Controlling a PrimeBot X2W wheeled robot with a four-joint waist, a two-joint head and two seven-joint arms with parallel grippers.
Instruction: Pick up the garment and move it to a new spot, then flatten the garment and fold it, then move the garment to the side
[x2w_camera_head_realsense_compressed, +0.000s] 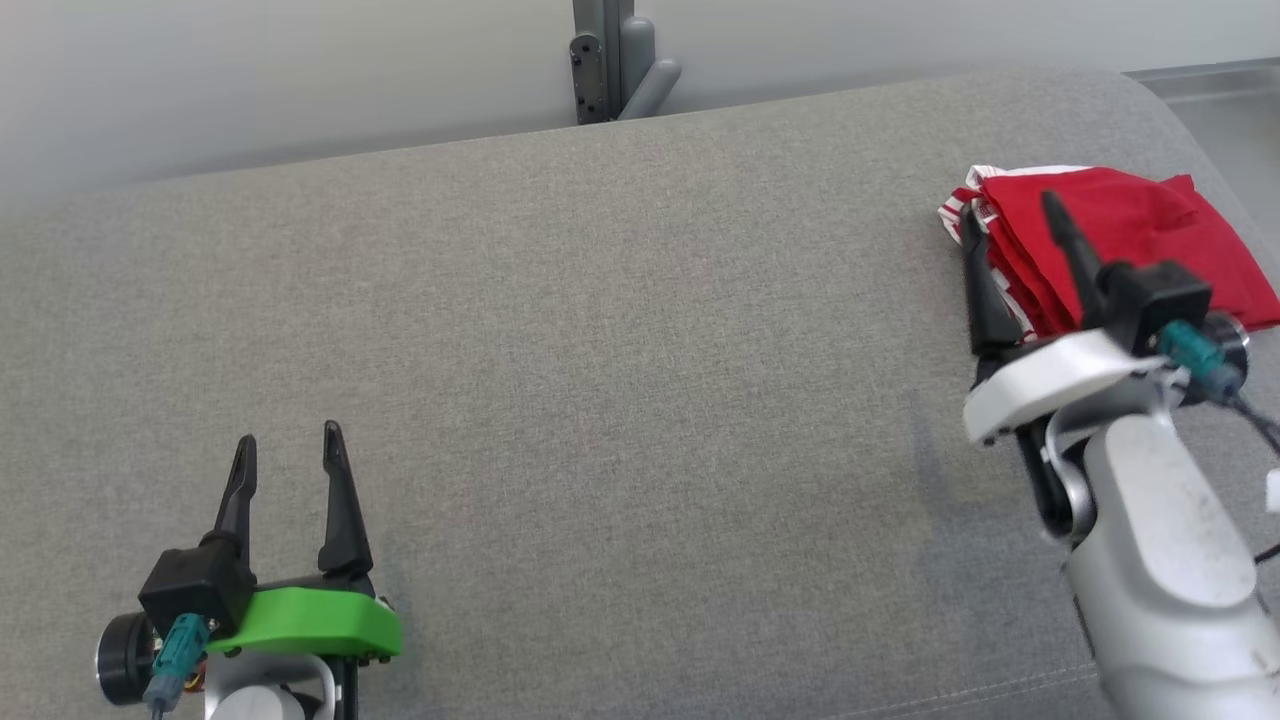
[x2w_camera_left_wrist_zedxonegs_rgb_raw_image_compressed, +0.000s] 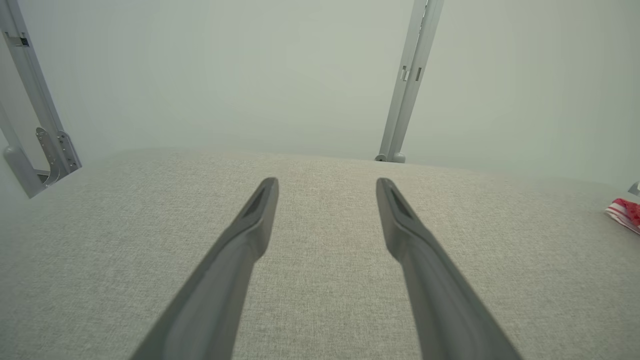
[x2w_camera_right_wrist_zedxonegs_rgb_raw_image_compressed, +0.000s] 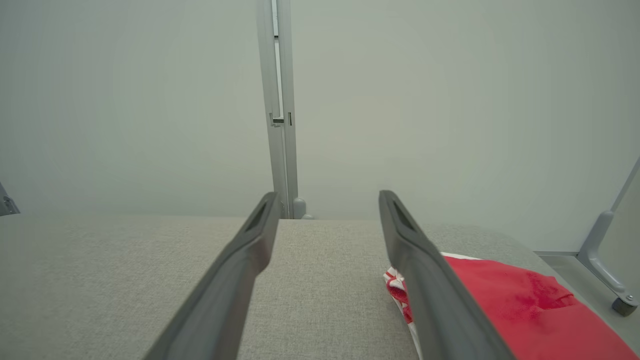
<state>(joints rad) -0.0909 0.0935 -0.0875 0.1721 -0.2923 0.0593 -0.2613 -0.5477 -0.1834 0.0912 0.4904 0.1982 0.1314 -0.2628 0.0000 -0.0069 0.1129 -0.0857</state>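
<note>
Left gripper (x2w_camera_head_realsense_compressed: 290, 433) hovers spread open above the grey padded surface (x2w_camera_head_realsense_compressed: 600, 350). The right gripper (x2w_camera_head_realsense_compressed: 1009, 206), open and empty, hangs at the folded red garment's (x2w_camera_head_realsense_compressed: 1130, 215) left edge, far right. The set-aside step looks finished, so next it should retreat without snagging cloth.

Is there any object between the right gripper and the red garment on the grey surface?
Nothing visible stands between them. The open right gripper is right at the left edge of the folded red garment, which lies on the grey surface. Whether a finger touches the cloth cannot be told.
</note>
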